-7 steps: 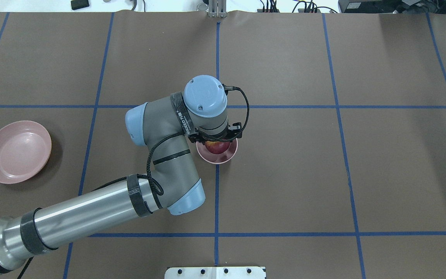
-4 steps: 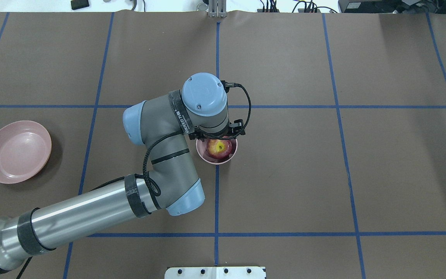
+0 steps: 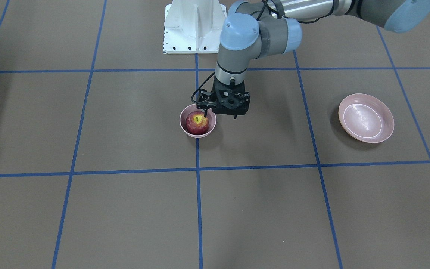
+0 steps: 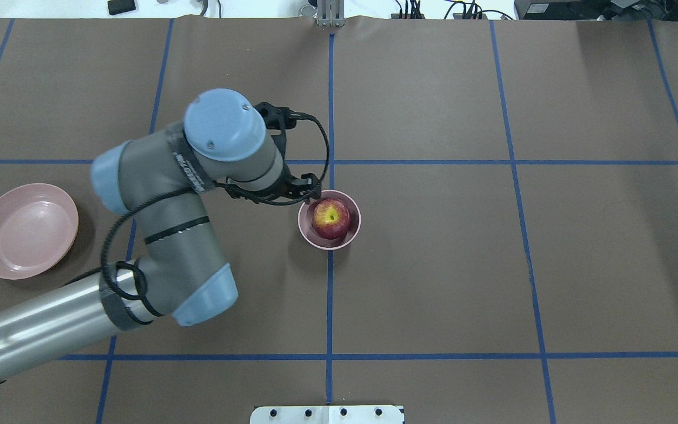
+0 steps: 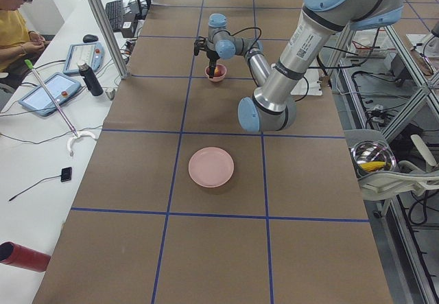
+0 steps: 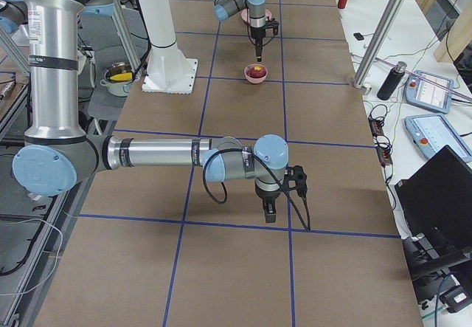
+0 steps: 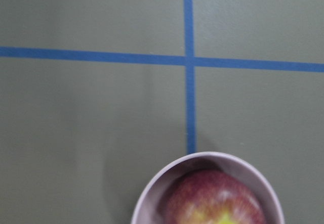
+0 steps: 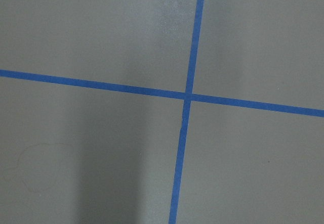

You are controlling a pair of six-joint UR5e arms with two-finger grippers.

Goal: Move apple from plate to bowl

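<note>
The dark red apple (image 4: 331, 218) with its yellow stem patch sits in the small deep pink bowl (image 4: 305, 228) on the table's centre line; both also show in the front view, the apple (image 3: 197, 123) inside the bowl (image 3: 182, 120). My left gripper (image 3: 220, 114) hangs open and empty, above and just beside the bowl on its plate side. The left wrist view shows the apple (image 7: 212, 204) and the bowl rim (image 7: 152, 193) at its bottom edge. The wide pink plate (image 4: 26, 229) lies empty at the far left. My right gripper (image 6: 269, 212) shows only in the right side view; it hangs open and empty.
Brown table cover with blue tape grid lines. The white robot base (image 3: 194, 26) stands at the table's near edge. A person (image 5: 17, 16) sits beyond the far edge, with tablets and a bottle there.
My left arm has swung away from over the bowl toward the plate side and risen. The apple stays in the bowl and is now fully uncovered.
</note>
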